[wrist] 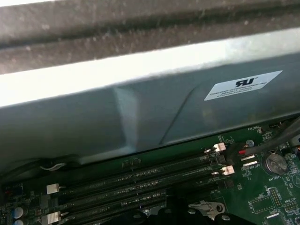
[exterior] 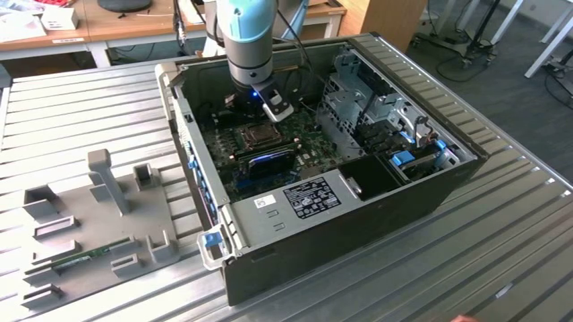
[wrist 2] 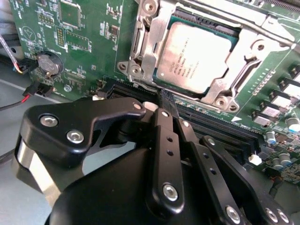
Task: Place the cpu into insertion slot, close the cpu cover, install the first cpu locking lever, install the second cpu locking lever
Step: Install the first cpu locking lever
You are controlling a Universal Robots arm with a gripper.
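Observation:
The cpu (wrist 2: 199, 56), a flat square chip with a grey metal top, lies in the insertion slot (wrist 2: 140, 70) on the green motherboard (wrist 2: 84, 28). The silvery cpu cover (wrist 2: 241, 51) lies flat around it, its window framing the chip. My gripper (wrist 2: 166, 97) is shut, with its black fingertips pressed together at the socket's edge beside the long memory slots (wrist 2: 220, 124). I see nothing between the fingers. In the exterior view the gripper (exterior: 262, 121) hangs inside the open computer case, just above the insertion slot (exterior: 253, 136).
The case wall (wrist: 140, 112) rises close behind the memory slots (wrist: 140, 180). A coin battery (wrist 2: 49, 63) and red-black wires sit near the board's edge. A drive cage (exterior: 358, 100) stands at the exterior view's right. A grey fixture plate (exterior: 98, 221) lies at its left.

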